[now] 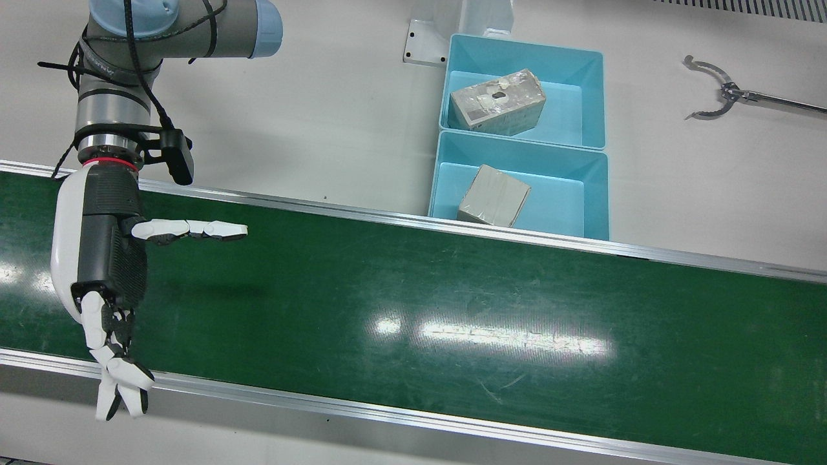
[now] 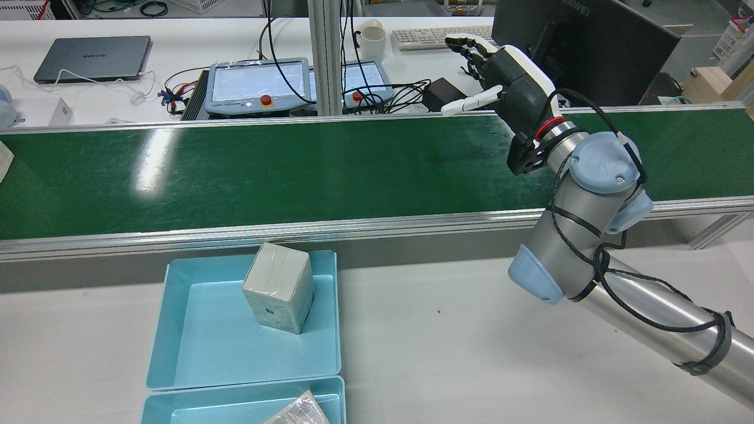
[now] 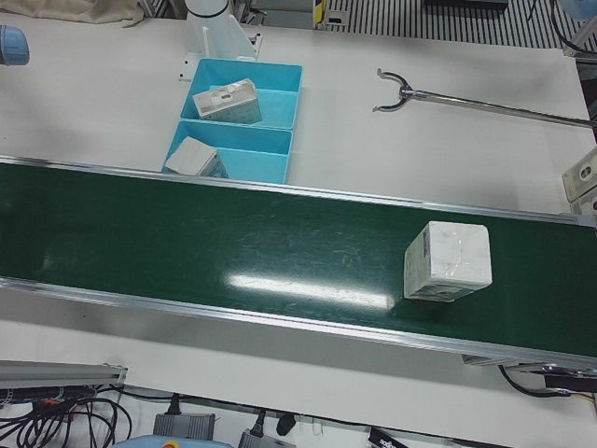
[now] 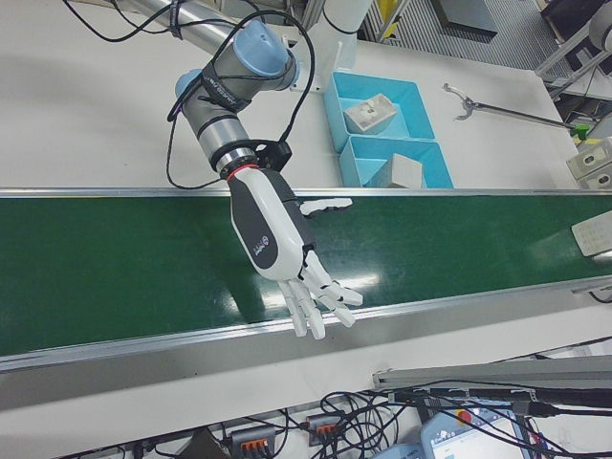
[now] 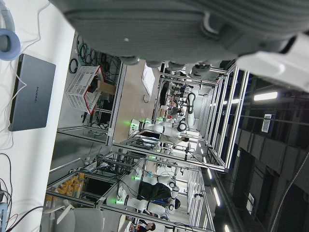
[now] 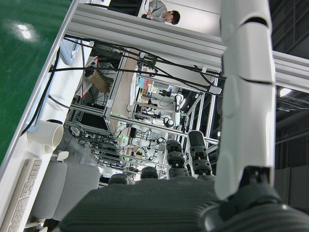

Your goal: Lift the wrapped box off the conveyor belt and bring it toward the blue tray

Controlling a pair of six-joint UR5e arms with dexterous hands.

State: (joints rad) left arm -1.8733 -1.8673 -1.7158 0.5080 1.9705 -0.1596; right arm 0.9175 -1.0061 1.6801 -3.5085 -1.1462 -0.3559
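Observation:
The wrapped box [image 3: 448, 261], white and film-covered, lies on the green conveyor belt [image 3: 233, 243] toward its right end in the left-front view, with no hand near it. My right hand [image 1: 110, 258] hovers open and empty over the belt's other end, fingers spread; it also shows in the rear view [image 2: 506, 70] and the right-front view [image 4: 277, 239]. Two blue trays [image 1: 596, 194] stand side by side behind the belt. Each holds a wrapped box [image 1: 493, 196]. My left hand [image 5: 183, 24] shows only as a palm in its own view, holding nothing.
A metal grabber tool [image 1: 717, 97] lies on the white table right of the trays. Beyond the belt in the rear view are teach pendants [image 2: 259, 88], cables, a laptop [image 2: 94, 56] and a monitor [image 2: 583, 47].

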